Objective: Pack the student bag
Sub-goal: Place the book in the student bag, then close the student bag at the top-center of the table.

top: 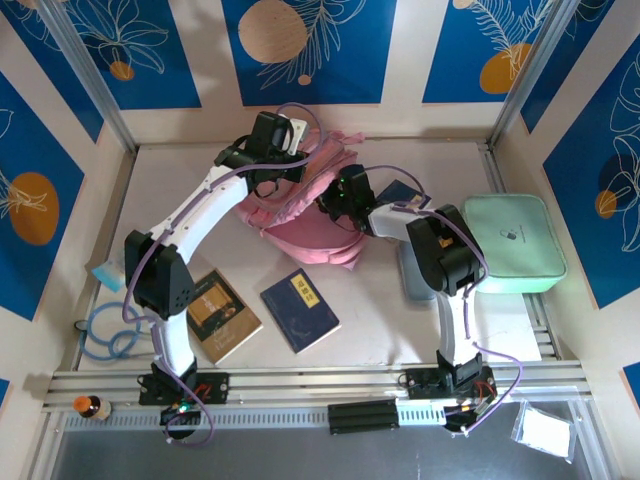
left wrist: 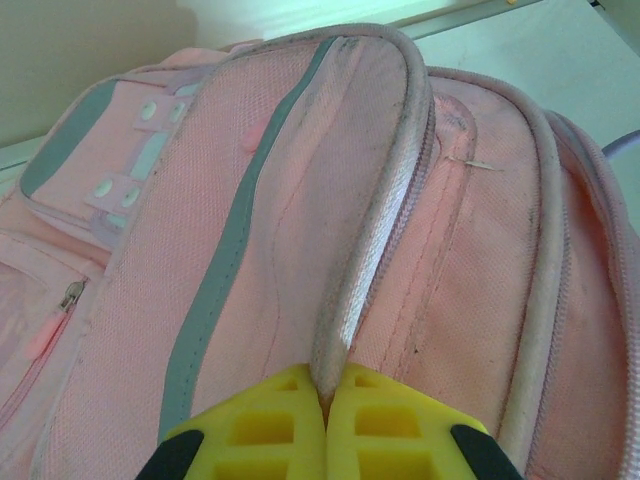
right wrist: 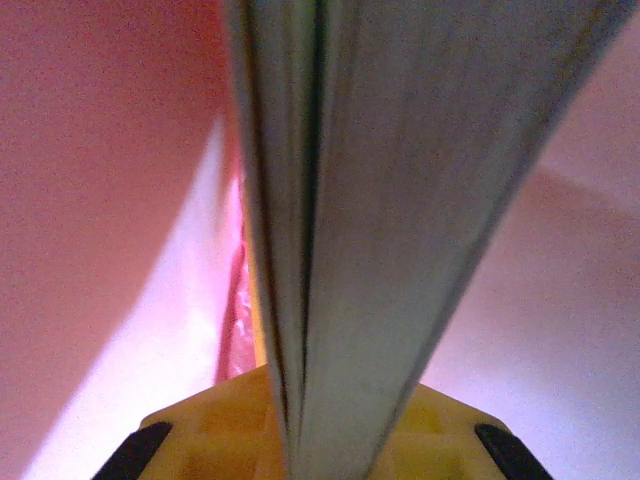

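Student bag [top: 300,225], a soft pink backpack w/ grey trim, lay slumped on the table [top: 370,300] toward the far middle, btwn the two arms.

The left gripper [left wrist: 325,388] extended over the bag's far side. In the left wrist view its yellow fingers [left wrist: 262,425] were pressed together on the bag's pale piped rim, pinching it. A zip ran beside that rim & a grey stripe ran down the fabric panel to its left. A small zip pull showed on a pocket at lower left of that view.

The right gripper [right wrist: 320,410] pointed in from the right, at the bag's opening. In the right wrist view, pink fabric lay close on both sides. Its yellow fingers [right wrist: 200,425] were clamped on a book [right wrist: 380,200], seen edge-on w/ grey-white pages, extending away from the camera. How deep the book sat in the bag: can't tell.

Elsewhere in the overhead view:
- A brown book [top: 222,315] & a dark blue book [top: 300,310] w/ a yellow label lay flat side by side near the arm bases, apart from the bag.
- A mint-green case [top: 512,243] sat flat at the right, just beside the right arm's elbow.
- A light blue cable loop [top: 105,335] lay at the left near edge.
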Available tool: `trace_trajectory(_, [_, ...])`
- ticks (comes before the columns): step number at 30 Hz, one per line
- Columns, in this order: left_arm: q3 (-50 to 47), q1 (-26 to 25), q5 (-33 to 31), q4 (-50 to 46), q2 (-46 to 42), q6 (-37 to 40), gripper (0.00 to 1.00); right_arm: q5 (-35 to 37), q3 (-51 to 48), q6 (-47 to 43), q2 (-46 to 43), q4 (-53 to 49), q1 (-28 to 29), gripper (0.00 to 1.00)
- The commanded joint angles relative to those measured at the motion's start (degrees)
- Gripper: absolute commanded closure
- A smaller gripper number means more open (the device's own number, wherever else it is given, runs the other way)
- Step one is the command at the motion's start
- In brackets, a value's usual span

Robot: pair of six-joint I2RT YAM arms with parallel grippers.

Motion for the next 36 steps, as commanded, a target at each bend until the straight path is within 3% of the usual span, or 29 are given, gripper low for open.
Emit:
trace_trajectory(1, [3.54, 0.45, 2.10, 5.05, -2.53, -0.94, 1.00, -1.74, 4.03, 0.77, 2.42, 1.77, 0.45, 0.85])
trace_trajectory(5, [3.54, 0.79, 1.90, 4.49, -1.95, -0.40, 1.00, -7.20, 4.78, 0.60, 3.45, 1.56, -1.13, 0.61])
trace_trajectory(8, [3.36, 1.57, 2.01, 3.71, -1.02, -0.45, 1.00, -7.13, -0.69, 0.09, 0.60, 5.56, -1.94, 0.41])
trace_trajectory(11, [2.85, 2.24, 1.13, 3.25, -0.09, -0.47, 1.00, -6.29, -5.29, -0.65, -3.59, 5.43, -2.54, 0.30])
trace_trajectory(19, [-1.14, 4.26, -3.11, 3.86, 0.40, -1.19, 1.00, -6.63, -13.49, -5.22, -15.43, -4.65, -2.99, 0.32])
trace_trajectory(23, [-4.09, 6.16, -5.83, 4.52, -0.07, -2.84, 1.00, -2.23, -18.00, -10.37, -23.14, -9.96, -3.36, 0.33])
trace_trajectory(28, [-2.28, 7.85, 1.79, 4.01, 2.73, -4.02, 1.00, 6.31, -20.20, -23.64, -30.14, -18.31, -2.14, 0.32])
trace_trajectory(31, [-4.71, 7.89, 3.92, 4.08, 1.64, -6.33, 0.63, 9.27, -20.56, -30.32, -32.46, -24.57, -1.07, 0.32])
trace_trajectory(34, [-10.87, 8.07, 6.49, 6.75, -2.26, -9.17, 0.38, 11.17, -21.01, -36.51, -34.65, -30.77, 0.75, 0.29])
trace_trajectory(36, [-15.91, 8.31, 7.88, 9.30, -5.72, -10.96, 0.28, 10.74, -21.20, -41.24, -35.97, -33.74, 2.58, 0.28])
